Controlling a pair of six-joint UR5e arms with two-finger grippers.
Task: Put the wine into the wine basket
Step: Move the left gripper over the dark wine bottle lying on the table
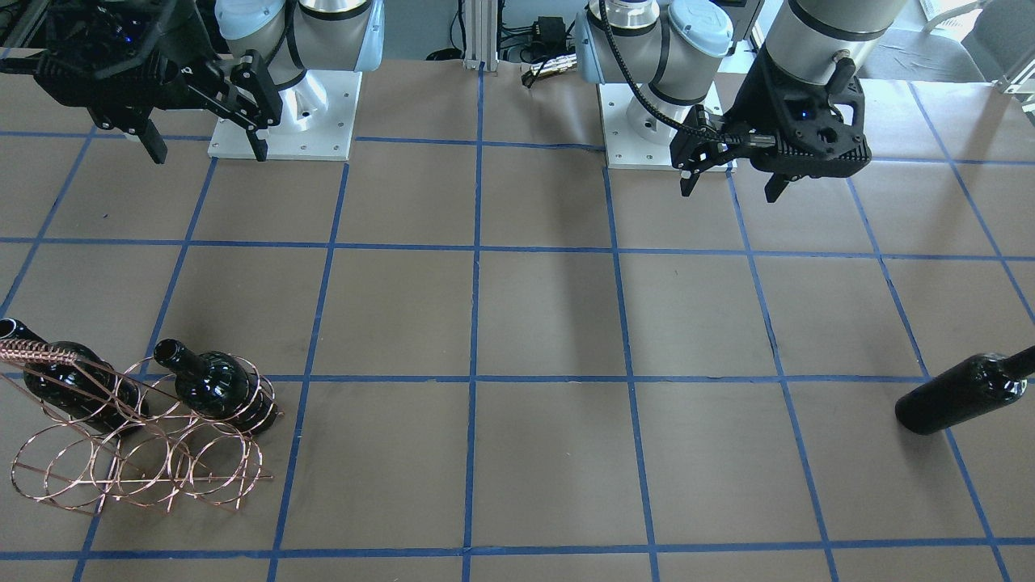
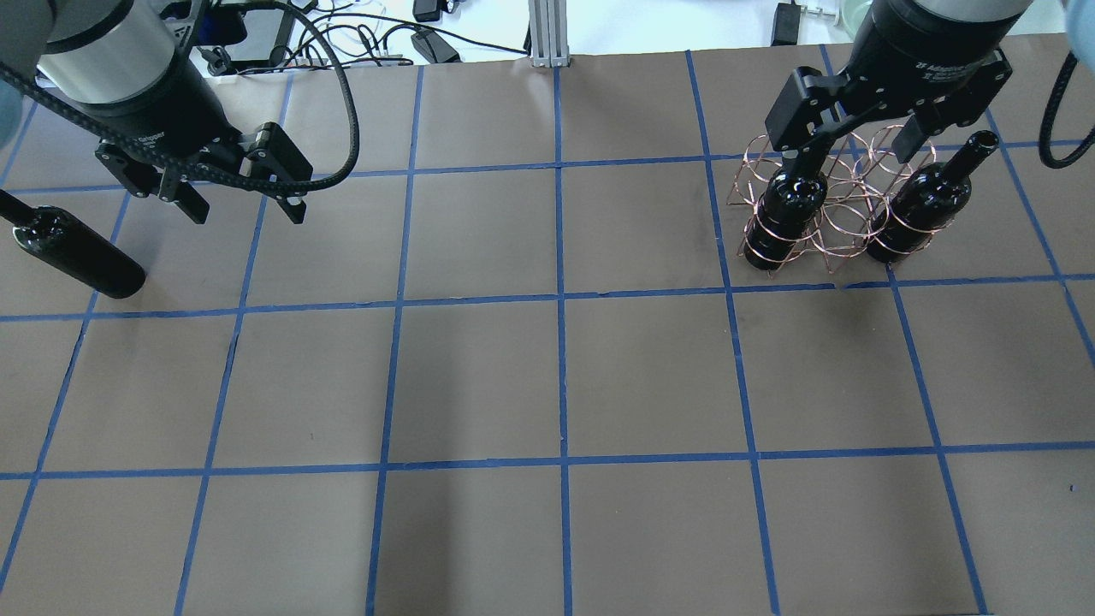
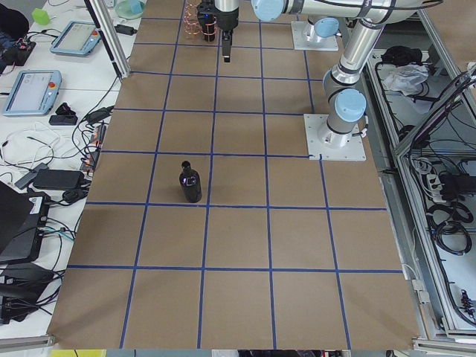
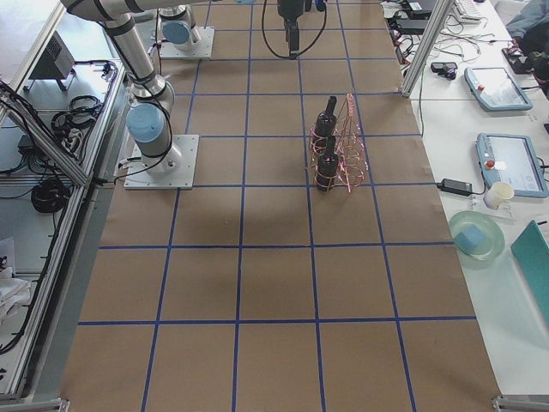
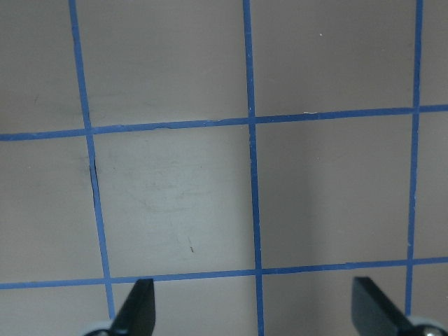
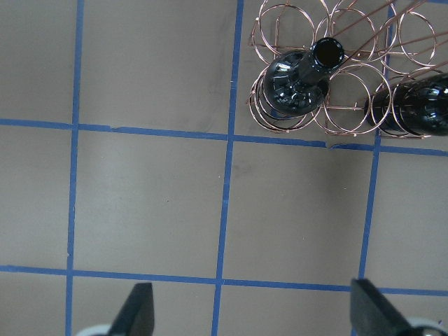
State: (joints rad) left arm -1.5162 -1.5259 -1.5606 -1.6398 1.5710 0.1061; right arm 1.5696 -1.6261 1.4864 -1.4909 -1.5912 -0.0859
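worktop (image 2: 547,385) | wine basket (image 2: 843,224) on robot's right, two bottles (image 2: 785,205) already seated in it | third wine bottle (image 2: 81,252) loose at far left, well apart from basket | left claw (image 2: 245,210) open, empty, near it | right claw (image 2: 860,150) open, empty, short of basket | looks ~2/3 done: grab, carry, insert left

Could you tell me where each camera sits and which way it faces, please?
Front-facing: across the table, facing the bases; left pincer on its right.
Overhead: behind the robot, looking down; both arms.
Exterior left: left table end; lone bottle nearest, arms right.
Exterior right: right end; wine basket central, arms left.
Left wrist: straight down, table, fingertips.
Right wrist: down at basket; overhead shares it.
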